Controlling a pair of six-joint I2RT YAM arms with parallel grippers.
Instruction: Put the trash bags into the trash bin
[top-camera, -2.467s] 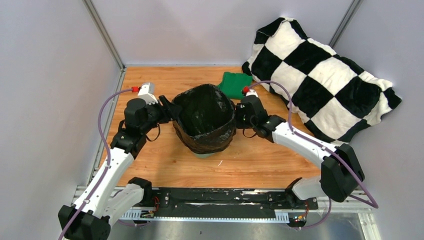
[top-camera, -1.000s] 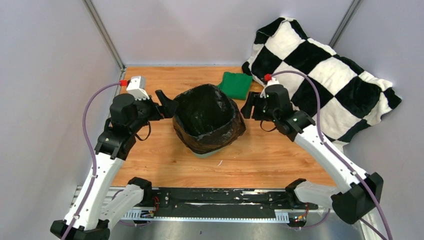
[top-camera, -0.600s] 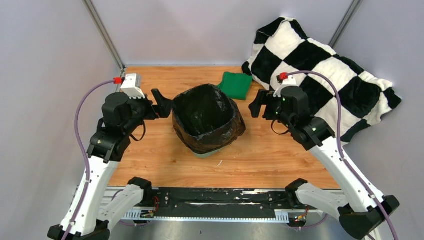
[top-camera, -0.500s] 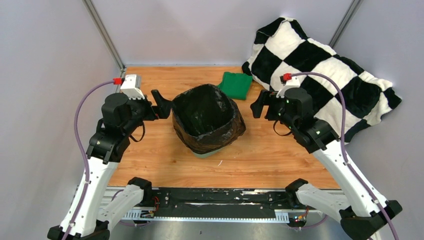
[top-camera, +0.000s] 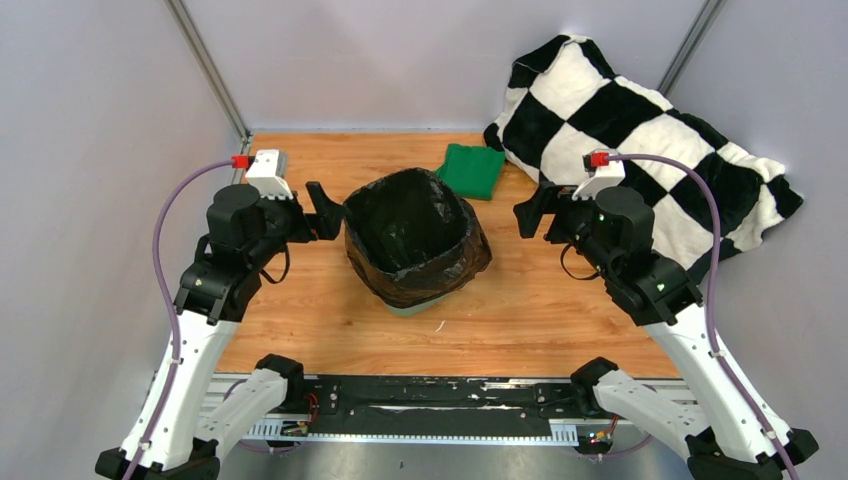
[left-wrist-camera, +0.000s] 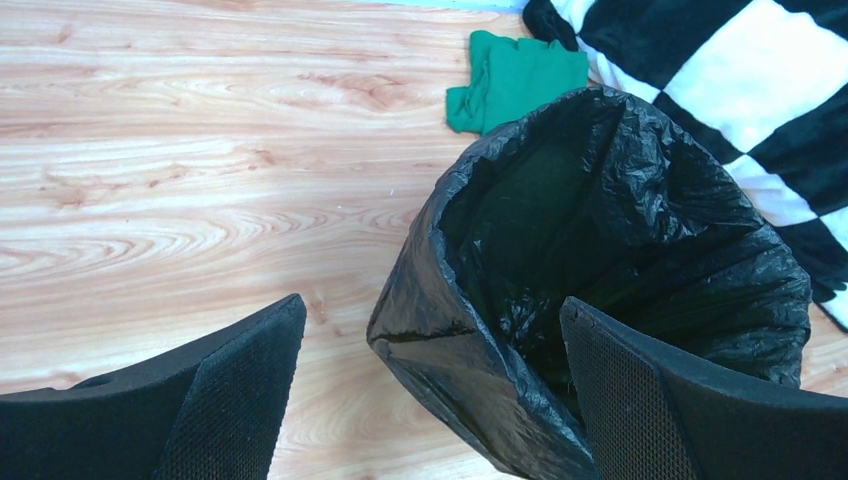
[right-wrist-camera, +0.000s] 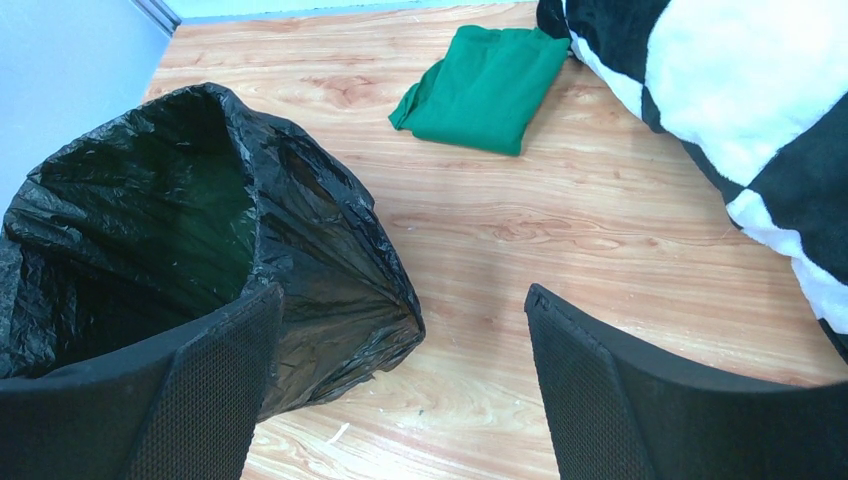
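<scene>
The glossy black trash bag (top-camera: 415, 240) lines the trash bin and folds over its rim; only a sliver of the mint-green bin (top-camera: 408, 309) shows at the base. My left gripper (top-camera: 325, 212) hovers open just left of the rim, touching nothing. In the left wrist view the bag's near corner (left-wrist-camera: 450, 300) sits between the spread fingers (left-wrist-camera: 240, 400) of my left gripper (left-wrist-camera: 430, 303). My right gripper (top-camera: 530, 215) stands open to the right of the bin, apart from it. In the right wrist view the bag (right-wrist-camera: 200, 220) lies to the left of my right gripper (right-wrist-camera: 405, 290), over bare wood.
A folded dark green cloth (top-camera: 472, 170) lies behind the bin on the wooden table (top-camera: 330, 320). A large black-and-white checkered pillow (top-camera: 640, 150) fills the back right corner, close to my right arm. Grey walls enclose the table on three sides.
Both grippers have drawn back from the bin's rim. The right gripper has opened and moved right, away from the bag. The bag stays draped over the bin.
</scene>
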